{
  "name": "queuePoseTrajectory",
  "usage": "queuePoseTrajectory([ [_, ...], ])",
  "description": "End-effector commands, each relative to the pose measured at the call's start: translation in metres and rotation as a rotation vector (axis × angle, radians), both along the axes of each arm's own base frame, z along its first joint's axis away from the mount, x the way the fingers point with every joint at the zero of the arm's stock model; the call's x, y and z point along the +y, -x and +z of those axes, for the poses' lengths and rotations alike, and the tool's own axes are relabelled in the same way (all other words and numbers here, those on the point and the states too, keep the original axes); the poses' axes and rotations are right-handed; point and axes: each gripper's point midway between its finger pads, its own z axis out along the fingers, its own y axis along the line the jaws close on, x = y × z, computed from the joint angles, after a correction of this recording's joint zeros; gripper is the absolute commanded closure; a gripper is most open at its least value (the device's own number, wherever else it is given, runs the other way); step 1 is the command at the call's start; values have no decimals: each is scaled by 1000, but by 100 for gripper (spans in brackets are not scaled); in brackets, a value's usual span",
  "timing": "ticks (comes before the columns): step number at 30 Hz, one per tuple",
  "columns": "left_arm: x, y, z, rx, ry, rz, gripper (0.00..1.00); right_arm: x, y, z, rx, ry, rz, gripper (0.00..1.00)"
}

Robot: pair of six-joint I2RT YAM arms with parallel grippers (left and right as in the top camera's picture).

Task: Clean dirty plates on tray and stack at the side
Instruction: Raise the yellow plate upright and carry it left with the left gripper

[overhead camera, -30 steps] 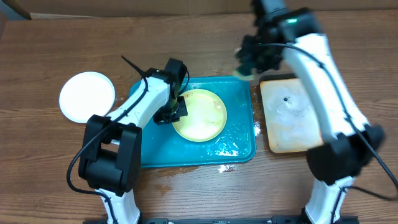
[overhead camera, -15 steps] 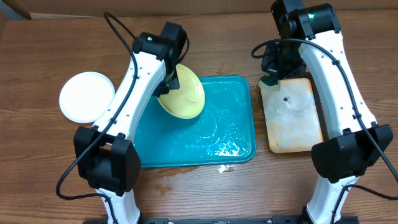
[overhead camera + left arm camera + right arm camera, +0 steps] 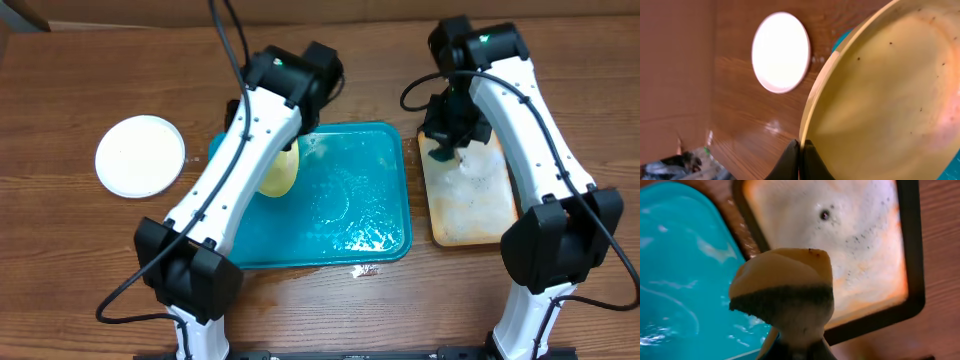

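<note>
Plates in view number two. One yellow-green plate point(image 3: 281, 172) is up on its edge over the left part of the teal tray point(image 3: 370, 215), steeply tilted so that the overhead camera sees it as a narrow oval. The left gripper point(image 3: 800, 151) is clamped on its rim, the two dark fingers pinching the lip from either side. In the left wrist view the inner face fills the right half of the picture, pale with a few tiny dark specks. Whether the lower edge touches the tray floor cannot be told, as the arm covers part of it.

One white plate point(image 3: 140, 155) lies flat on the table point(image 3: 70, 260), well apart from the tray's left rim, with bare wood all around it.

Wet foam point(image 3: 375, 235) sits in the tray's front right corner. The rest of the tray's floor to the right of the held plate is open.

Just beside the tray's right rim, across a narrow strip of wood, lies a tan tray point(image 3: 475, 215) with a black rim and a sudsy surface. The right gripper point(image 3: 794, 349) is closed on a sponge point(image 3: 782, 287), which is yellow with a dark scouring layer. It hangs over the tan tray's far left corner, near the gap between the two trays.
</note>
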Motion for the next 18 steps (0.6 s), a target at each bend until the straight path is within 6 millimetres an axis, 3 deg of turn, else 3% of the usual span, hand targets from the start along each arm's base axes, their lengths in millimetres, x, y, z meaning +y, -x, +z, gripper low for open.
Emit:
queuePoseTrajectory([
  [1,1,-10,21,-107,-101,-13,96,-13,7,-12,31,40,-30,96],
  [9,-13,-14,42,-158,-241,-123,96,-39,20,-35,105,52,-93,96],
  [18,-29,-15,60,-232,-339,-193,96,-64,29,-45,149,55,-161,96],
])
